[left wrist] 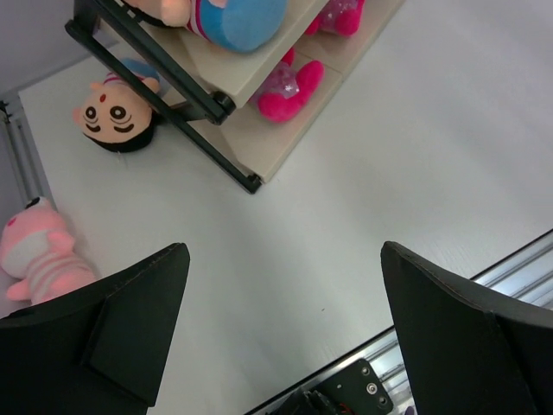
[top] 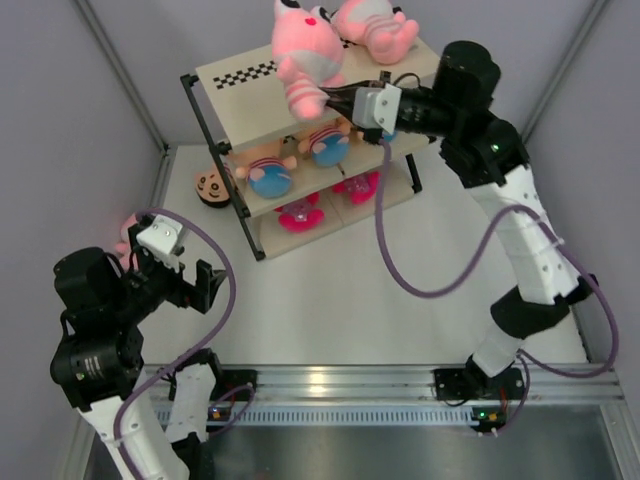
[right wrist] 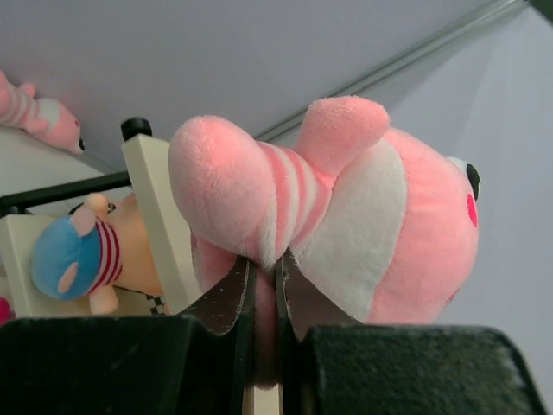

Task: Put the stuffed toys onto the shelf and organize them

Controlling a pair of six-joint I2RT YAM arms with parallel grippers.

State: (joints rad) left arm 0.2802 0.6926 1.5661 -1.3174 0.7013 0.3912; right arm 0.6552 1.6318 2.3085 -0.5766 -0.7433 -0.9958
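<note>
My right gripper point(top: 338, 100) is shut on a pink striped plush point(top: 303, 52), pinching its fabric point(right wrist: 285, 199), and holds it over the top board of the shelf point(top: 240, 75). A second pink plush point(top: 375, 25) lies on the top board. Three boy dolls point(top: 268, 170) point(top: 325, 143) lie on the middle board. A third pink plush point(left wrist: 39, 259) lies on the table at the left, next to my left arm. A boy doll lies on the table beside the shelf's left leg. My left gripper point(left wrist: 281, 294) is open and empty above the table.
Magenta plush toys point(top: 300, 212) point(top: 358, 185) sit on the bottom board. The shelf's black frame leg point(left wrist: 207, 143) stands close in front of my left gripper. A purple cable point(top: 420, 285) hangs from my right arm over the table. Grey walls close in the sides.
</note>
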